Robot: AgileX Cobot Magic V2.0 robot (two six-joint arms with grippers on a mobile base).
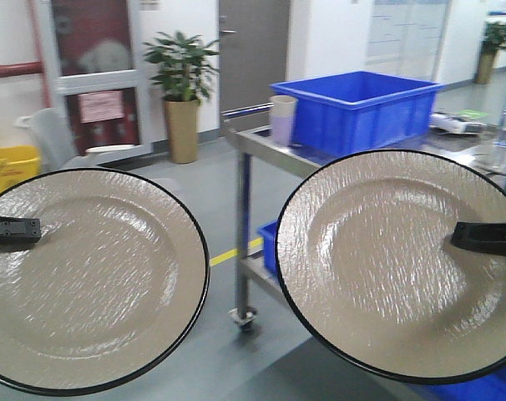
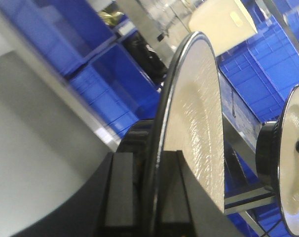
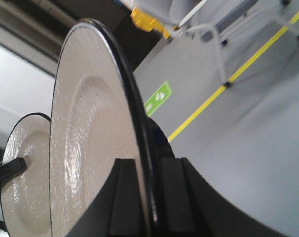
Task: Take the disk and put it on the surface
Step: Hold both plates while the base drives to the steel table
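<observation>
Two beige disks with black rims are held up in the air, tilted on edge and facing the front camera. My left gripper [image 1: 36,230] [image 2: 150,163] is shut on the left rim of the left disk [image 1: 94,280] [image 2: 196,113]. My right gripper [image 1: 455,236] [image 3: 148,165] is shut on the right rim of the right disk [image 1: 395,259] [image 3: 85,128]. Each wrist view also shows the other arm's disk [image 2: 292,163] [image 3: 26,182] further off. The two disks stay apart. The dark glossy table surface is partly in view.
Behind the disks stands a metal trolley [image 1: 261,146] carrying a blue bin [image 1: 361,104] and a cup [image 1: 282,117]. A potted plant [image 1: 182,83], a yellow bin [image 1: 7,167] and a yellow floor line [image 1: 232,251] lie further back. Blue crates [image 2: 105,84] stack below.
</observation>
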